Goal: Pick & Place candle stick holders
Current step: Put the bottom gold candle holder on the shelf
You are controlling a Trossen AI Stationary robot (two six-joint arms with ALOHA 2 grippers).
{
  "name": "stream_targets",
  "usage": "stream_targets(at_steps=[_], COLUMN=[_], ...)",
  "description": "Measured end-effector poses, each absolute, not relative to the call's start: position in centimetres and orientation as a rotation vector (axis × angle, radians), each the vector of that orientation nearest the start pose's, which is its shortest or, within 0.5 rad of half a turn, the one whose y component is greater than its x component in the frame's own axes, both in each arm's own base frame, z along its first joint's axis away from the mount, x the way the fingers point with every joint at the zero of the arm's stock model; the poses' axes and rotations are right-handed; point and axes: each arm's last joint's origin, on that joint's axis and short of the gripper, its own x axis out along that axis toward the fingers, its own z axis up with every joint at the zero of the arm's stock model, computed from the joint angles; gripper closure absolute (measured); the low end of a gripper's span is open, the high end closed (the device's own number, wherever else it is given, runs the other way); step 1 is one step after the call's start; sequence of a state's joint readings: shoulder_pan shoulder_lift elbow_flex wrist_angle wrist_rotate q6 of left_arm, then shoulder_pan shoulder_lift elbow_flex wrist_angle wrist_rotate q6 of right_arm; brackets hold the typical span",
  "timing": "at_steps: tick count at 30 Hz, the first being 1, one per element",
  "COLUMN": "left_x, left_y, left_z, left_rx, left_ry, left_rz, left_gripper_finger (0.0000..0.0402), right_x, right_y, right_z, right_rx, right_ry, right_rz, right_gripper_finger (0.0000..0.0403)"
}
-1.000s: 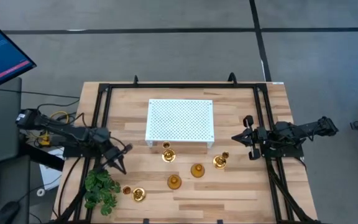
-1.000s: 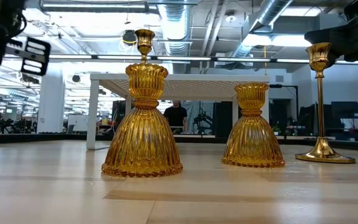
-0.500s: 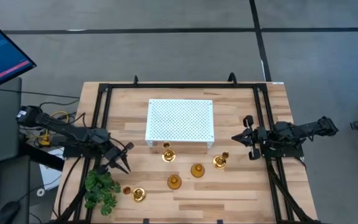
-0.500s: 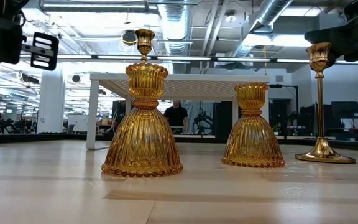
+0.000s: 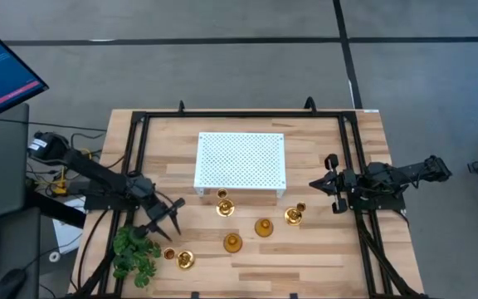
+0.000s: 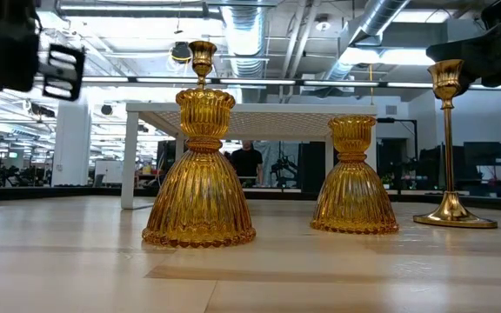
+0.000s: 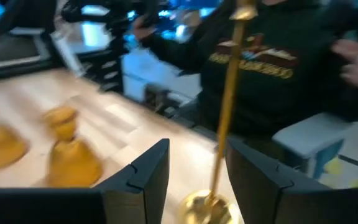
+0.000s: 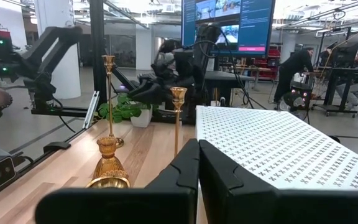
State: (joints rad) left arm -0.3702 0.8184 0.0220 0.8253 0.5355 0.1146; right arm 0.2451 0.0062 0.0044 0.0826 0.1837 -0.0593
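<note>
Gold metal candle stick holders (image 5: 263, 227) stand on the pale wooden table (image 5: 322, 257), in front of the white perforated board (image 5: 240, 160), with one tall holder (image 5: 184, 260) beside the green leafy plant (image 5: 135, 253). Over that corner hangs the left gripper (image 5: 169, 218), its fingers spread apart. At the table's right edge waits the right gripper (image 5: 327, 183), fingers pressed together.

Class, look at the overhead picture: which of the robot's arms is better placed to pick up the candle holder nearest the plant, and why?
Left. The left hand hangs open right by that gold holder beside the plant. The right hand waits shut at the table's far right edge.
</note>
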Motion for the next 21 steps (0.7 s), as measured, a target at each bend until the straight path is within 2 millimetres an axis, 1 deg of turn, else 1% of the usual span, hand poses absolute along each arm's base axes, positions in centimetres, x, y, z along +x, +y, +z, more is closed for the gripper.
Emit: stream_targets(at_steps=[5,11,15,21], left_x=[13.1,13.2,13.9,15.6], left_y=[-7.7,-8.3,-8.9,-10.1], left_z=[16.4,16.6,17.0,17.5], left_rx=[0.107,0.105,0.104,0.104], left_ry=[-0.1,-0.149,-0.137,-0.104], left_rz=[-0.962,-0.931,-0.939,-0.957], left_gripper_finger=[0.0248,0.0248,0.0245,0.0247], right_x=[9.5,9.5,9.5,9.5], right_y=[1.8,1.8,1.8,1.8], right_z=[17.2,17.2,17.3,17.3], right_rx=[-0.042,-0.035,-0.034,-0.035], right_ry=[-0.08,-0.08,-0.081,-0.08], right_rz=[0.059,0.059,0.059,0.059], right_gripper_finger=[0.0403,0.0403,0.0403,0.0403])
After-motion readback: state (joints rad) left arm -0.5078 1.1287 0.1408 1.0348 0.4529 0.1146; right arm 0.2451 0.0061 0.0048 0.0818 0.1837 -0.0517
